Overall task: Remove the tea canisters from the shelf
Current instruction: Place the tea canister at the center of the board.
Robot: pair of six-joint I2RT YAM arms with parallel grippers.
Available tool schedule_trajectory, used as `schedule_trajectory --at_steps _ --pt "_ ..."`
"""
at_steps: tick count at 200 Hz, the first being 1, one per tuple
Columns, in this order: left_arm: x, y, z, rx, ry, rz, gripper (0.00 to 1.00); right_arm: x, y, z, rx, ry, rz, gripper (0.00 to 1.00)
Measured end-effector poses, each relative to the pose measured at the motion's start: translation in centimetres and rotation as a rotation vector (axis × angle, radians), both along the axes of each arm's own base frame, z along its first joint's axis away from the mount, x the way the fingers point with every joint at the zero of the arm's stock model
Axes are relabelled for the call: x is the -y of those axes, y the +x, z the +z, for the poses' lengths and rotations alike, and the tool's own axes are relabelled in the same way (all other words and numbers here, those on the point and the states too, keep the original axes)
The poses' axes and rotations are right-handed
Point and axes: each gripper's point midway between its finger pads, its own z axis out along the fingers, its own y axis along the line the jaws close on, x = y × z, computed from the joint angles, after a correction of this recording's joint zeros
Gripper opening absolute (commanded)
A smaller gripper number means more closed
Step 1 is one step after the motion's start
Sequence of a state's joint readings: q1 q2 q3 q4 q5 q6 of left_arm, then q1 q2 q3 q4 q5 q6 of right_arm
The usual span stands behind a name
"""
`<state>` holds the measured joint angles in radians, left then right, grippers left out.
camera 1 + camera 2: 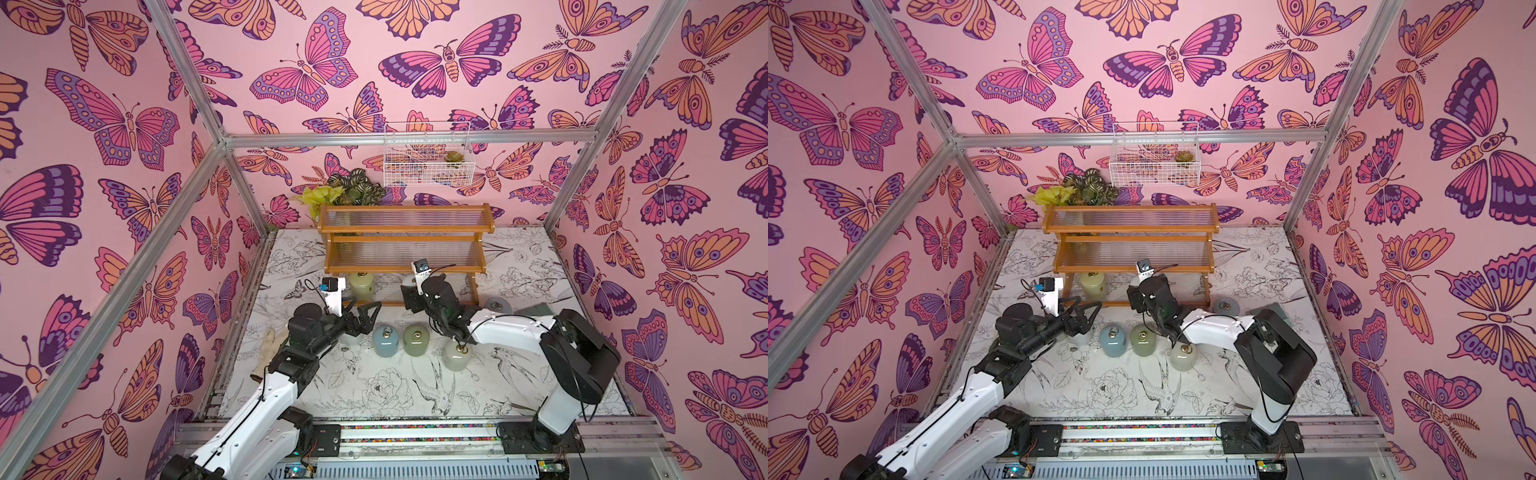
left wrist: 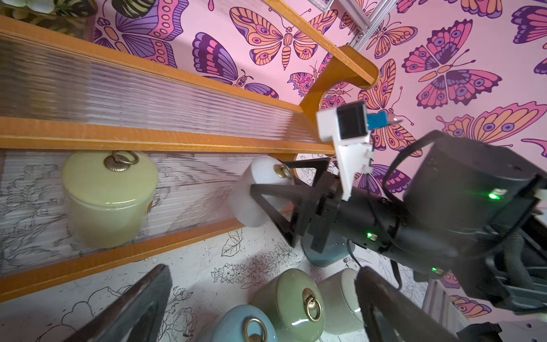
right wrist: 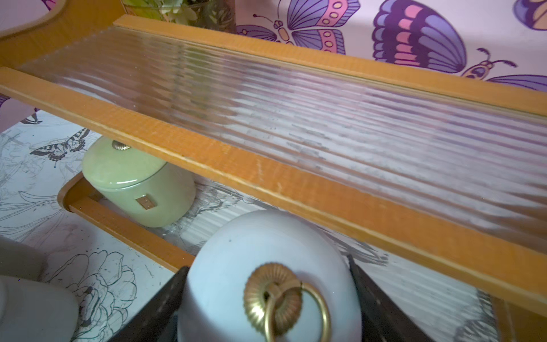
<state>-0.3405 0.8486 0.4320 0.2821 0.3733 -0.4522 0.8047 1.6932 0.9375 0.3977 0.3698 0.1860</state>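
You have no readable text, brand or number in any view. The only label is a small gold-brown square tag (image 3: 145,202) on the side of the yellow-green canister (image 3: 130,177), which stands on the lowest tier of the shelf (image 3: 266,177). Its marks are too small and blurred for you to make out. In the left wrist view only its edge shows.
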Motion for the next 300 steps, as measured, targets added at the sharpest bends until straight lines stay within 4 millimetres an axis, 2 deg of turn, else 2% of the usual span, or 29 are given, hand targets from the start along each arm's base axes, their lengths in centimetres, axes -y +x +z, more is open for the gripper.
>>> schedule_trajectory --at_steps 23,60,111,136,217,244,300 --pt "-0.1 0.0 0.2 0.0 0.001 0.005 1.0 1.9 -0.8 0.0 -0.002 -0.007 -0.03 0.78" --pt "-0.4 0.1 0.0 -0.011 0.009 0.027 1.0 4.3 -1.8 -1.2 -0.043 -0.033 -0.068 0.78" --pt "-1.4 0.2 -0.6 -0.039 0.034 0.082 1.0 5.0 -2.5 -2.9 -0.089 -0.032 -0.087 0.79" --pt "-1.6 0.4 -0.9 -0.051 0.043 0.099 1.0 5.4 -2.9 -4.3 -0.117 -0.039 -0.101 0.79" --pt "-2.2 0.7 -1.1 -0.06 0.057 0.135 1.0 5.7 -2.9 -4.4 -0.105 0.028 -0.138 0.8" --pt "-2.3 0.8 -1.1 -0.06 0.06 0.146 1.0 6.9 -3.9 -5.8 -0.135 -0.014 -0.149 0.8" --pt "-2.5 1.0 -1.6 -0.073 0.069 0.156 1.0 8.0 -4.7 -6.1 -0.158 -0.041 -0.161 0.83"
